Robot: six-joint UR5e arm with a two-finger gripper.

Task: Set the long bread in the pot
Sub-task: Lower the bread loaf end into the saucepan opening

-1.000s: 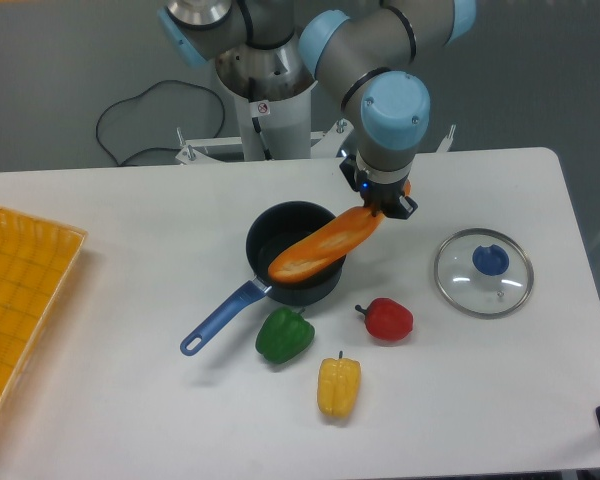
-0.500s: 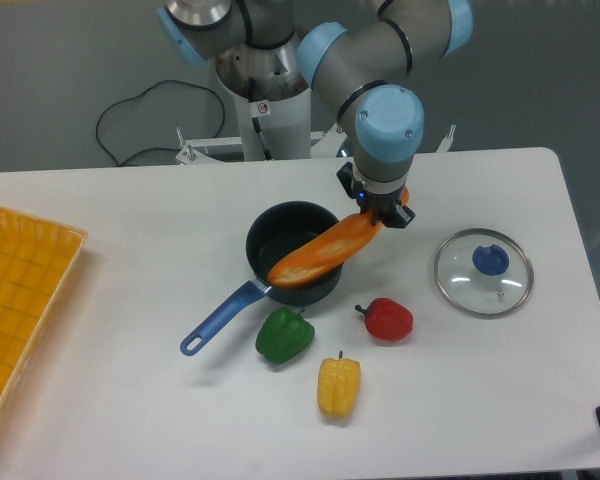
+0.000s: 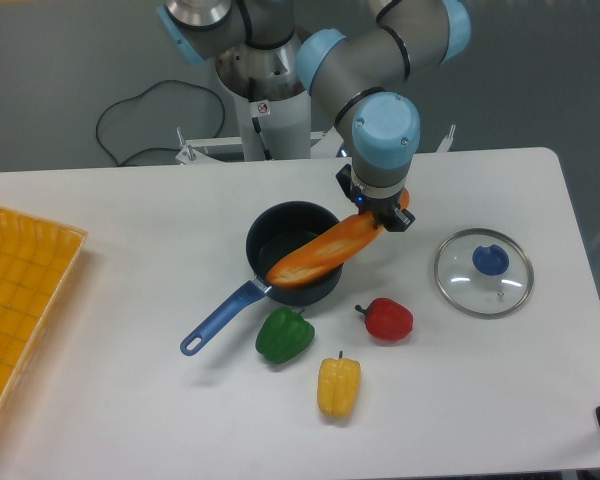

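Observation:
The long bread is a glossy orange loaf, tilted, with its lower left end over the front rim of the pot and its upper right end held in my gripper. The pot is a dark round saucepan at the table's middle, with a blue handle pointing to the front left. My gripper is shut on the bread's right end, just right of the pot and above its rim. I cannot tell whether the bread's lower end rests on the pot.
A green pepper, a red pepper and a yellow pepper lie in front of the pot. A glass lid with a blue knob lies to the right. A yellow tray sits at the left edge.
My gripper has barely moved with the bread over the last second. The bread's lower end has barely shifted over the pot. Nothing else has moved.

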